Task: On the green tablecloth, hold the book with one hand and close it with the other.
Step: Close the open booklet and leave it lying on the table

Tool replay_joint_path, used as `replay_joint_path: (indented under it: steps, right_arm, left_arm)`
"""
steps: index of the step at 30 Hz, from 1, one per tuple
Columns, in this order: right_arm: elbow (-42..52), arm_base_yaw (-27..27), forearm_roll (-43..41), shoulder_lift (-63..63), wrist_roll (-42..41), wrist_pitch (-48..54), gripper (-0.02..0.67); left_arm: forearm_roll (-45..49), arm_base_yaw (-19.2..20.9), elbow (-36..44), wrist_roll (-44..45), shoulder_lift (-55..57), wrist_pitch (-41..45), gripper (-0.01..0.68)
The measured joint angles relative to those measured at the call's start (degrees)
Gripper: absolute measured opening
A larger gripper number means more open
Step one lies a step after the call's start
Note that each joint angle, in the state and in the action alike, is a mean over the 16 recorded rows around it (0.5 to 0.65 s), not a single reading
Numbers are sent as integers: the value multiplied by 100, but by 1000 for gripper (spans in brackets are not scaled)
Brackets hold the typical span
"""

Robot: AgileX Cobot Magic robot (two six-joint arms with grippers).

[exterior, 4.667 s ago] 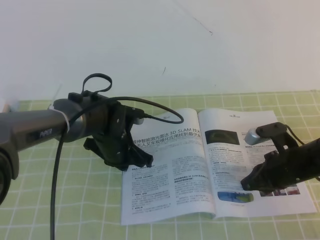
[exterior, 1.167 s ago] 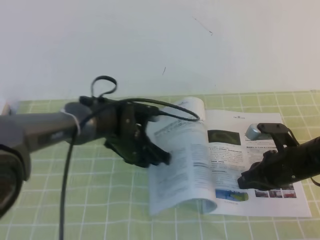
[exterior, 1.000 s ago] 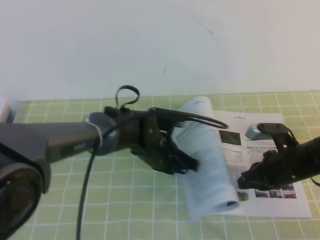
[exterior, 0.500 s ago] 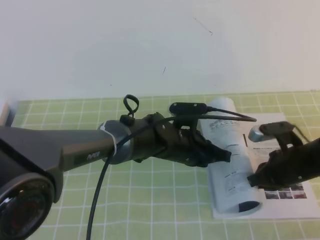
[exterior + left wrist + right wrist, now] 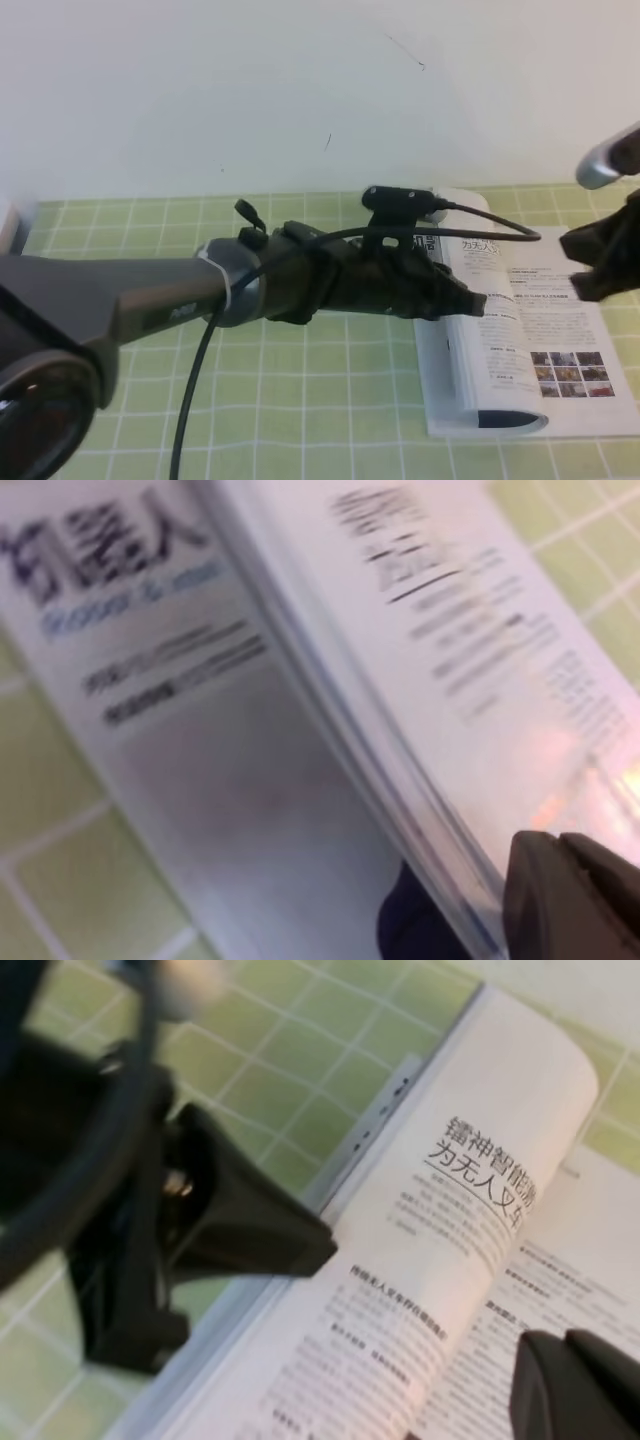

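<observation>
- Your left gripper (image 5: 470, 301) is near the middle of the high view, on a long grey arm (image 5: 120, 300) that comes in from the near left with a black cable (image 5: 195, 400) hanging from it.
- Its tip sits right at the bent-over left pages of the book (image 5: 520, 330), touching or very close to them.
- You cannot tell if its fingers are open or pinching the pages; the wrist view is blurry and shows only one dark fingertip (image 5: 570, 895) next to the page edge.
- The book lies on the green cloth (image 5: 330, 400), right of that tip and under it.
- The left pages are folded most of the way over and stand up in a curve; the right page under them lies flat, with text and small photos showing.
- Your right gripper (image 5: 605, 260) is farther back and to the right, at the edge of the high view, above the far right part of the book and not touching it.
- You cannot tell if its fingers are open or closed.
- A small silver tube (image 5: 605, 165) sits above it.
- Behind the table is a plain white wall (image 5: 300, 90).
</observation>
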Motion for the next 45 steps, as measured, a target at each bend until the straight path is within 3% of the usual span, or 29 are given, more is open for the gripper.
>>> replay_joint_path:
  steps: [4, 8, 17, 22, 27, 33, 45]
  right_arm:
    - [8, 0, -696, -817, 250, 429, -3]
    - [13, 0, -1499, -1609, 678, 935, -3]
    - [22, 0, -2893, -3161, 1835, 2202, -3]
    - [107, 0, -3184, -3917, 2308, 2795, -3]
    - [468, 0, -3278, -4698, 2700, 3014, -3]
    - [1312, 0, -3264, -5680, 3104, 2590, -3]
    - [2902, 0, -3086, -6797, 3469, 1640, -3]
  left_arm:
    - [468, 52, 0, 85, -344, 170, -3]
    - [1577, 172, 0, -465, -824, 430, -3]
    - [5312, 588, 0, -3368, -2016, 1461, -3]
    - [7307, 755, 27, -4945, -2660, 2124, -3]
    - [8671, 824, 283, -6010, -3469, 2402, -3]
    - [9330, 839, 1157, -6548, -4728, 2035, -3]
    - [9380, 841, 3714, -6671, -7232, 425, -3]
